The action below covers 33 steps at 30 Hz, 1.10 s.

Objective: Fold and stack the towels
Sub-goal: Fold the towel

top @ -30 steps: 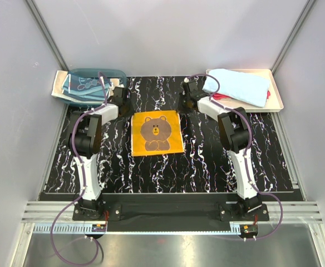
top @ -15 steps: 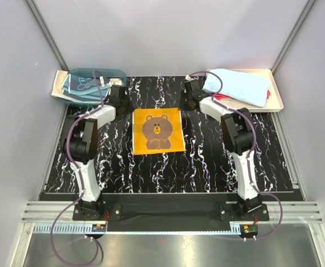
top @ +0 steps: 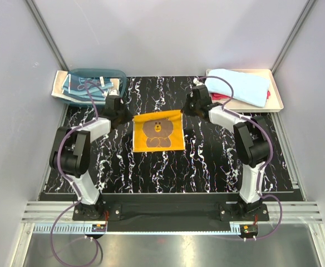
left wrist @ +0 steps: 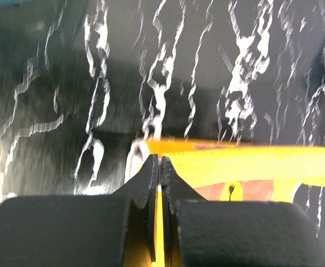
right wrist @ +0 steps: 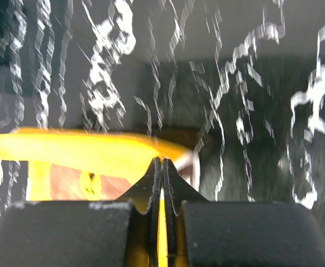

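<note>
The black marbled worktop (top: 218,161) carried the orange-yellow bear towel (top: 157,133) at its middle, far edge lifted. The left claw (top: 131,116) pinched its far left corner tight, and the right claw (top: 185,111) its far right corner.

The orange-yellow square cloth with a brown bear (top: 157,131) lies in the middle of the black surface (top: 207,161), its far edge lifted up. A plain light blue cloth (top: 237,86) lies folded at the far right.
</note>
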### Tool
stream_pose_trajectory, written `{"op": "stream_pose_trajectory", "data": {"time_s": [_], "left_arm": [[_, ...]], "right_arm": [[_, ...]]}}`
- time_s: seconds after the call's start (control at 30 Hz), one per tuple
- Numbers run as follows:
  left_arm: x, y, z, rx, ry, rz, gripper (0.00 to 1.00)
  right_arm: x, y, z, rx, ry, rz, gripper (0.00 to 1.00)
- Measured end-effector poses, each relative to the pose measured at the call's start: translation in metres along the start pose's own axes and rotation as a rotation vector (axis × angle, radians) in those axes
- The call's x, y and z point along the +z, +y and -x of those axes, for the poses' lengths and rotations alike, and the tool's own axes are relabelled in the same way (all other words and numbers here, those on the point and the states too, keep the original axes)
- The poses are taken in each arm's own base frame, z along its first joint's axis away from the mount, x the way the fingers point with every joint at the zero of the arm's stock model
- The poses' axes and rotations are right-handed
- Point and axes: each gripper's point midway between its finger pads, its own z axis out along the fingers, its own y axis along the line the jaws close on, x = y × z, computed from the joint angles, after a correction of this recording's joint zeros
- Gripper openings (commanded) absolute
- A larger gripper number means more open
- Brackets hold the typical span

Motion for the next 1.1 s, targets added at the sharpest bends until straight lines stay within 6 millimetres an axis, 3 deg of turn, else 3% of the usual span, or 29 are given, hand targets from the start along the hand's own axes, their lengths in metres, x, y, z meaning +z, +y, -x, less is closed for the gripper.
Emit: {"op": "stream_pose_trajectory", "data": {"time_s": [0.23,0.6,0.9,1.1], "left_arm": [[-0.027,-0.001,-0.03,0.001,0.023,-0.02,0.0],[-0.052,-0.005,-0.045,0.011,0.008,-0.042,0.0],[-0.069,0.002,-0.065,0.004,0.022,-0.024,0.0],[-0.086,0.005,-0.066,0.002,0.005,-0.024,0.0]], "right_arm": [[-0.015,-0.014,-0.045,0.032,0.067,-0.009,0.02],[-0.042,0.009,-0.066,-0.006,0.054,0.029,0.02],[-0.059,-0.002,-0.088,-0.001,0.071,-0.003,0.01],[-0.073,0.003,-0.09,-0.003,0.053,0.002,0.01]]}}
